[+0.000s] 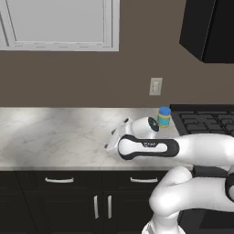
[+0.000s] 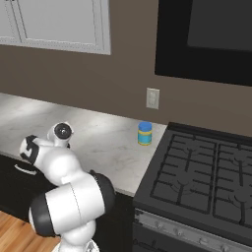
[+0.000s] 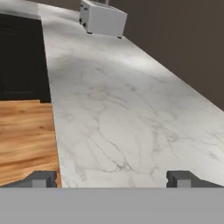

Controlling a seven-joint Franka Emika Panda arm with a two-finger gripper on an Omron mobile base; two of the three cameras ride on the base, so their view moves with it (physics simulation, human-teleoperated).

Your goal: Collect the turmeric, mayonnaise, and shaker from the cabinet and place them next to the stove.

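Blue-lidded, pale yellow mayonnaise jar [image 2: 144, 133] sits on the white marble counter [image 1: 59, 137] just beside the black grated stove [image 2: 206, 177]; gripper [image 3: 112, 179] wide apart, empty — best swing clear of that jar

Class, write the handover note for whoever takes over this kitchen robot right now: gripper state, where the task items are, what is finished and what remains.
Gripper: open and holding nothing, its fingertips spread wide over the white marble counter.
Mayonnaise, the stout blue-lidded jar with a blue-and-yellow label: upright on the counter just left of the black cooktop with cast grates, near the wall outlet. That item looks done.
White wall cabinet: above the counter, left of the stove; its inside cannot be seen from here.
Left: fetch the turmeric and the shaker, then set both beside the mayonnaise jar.
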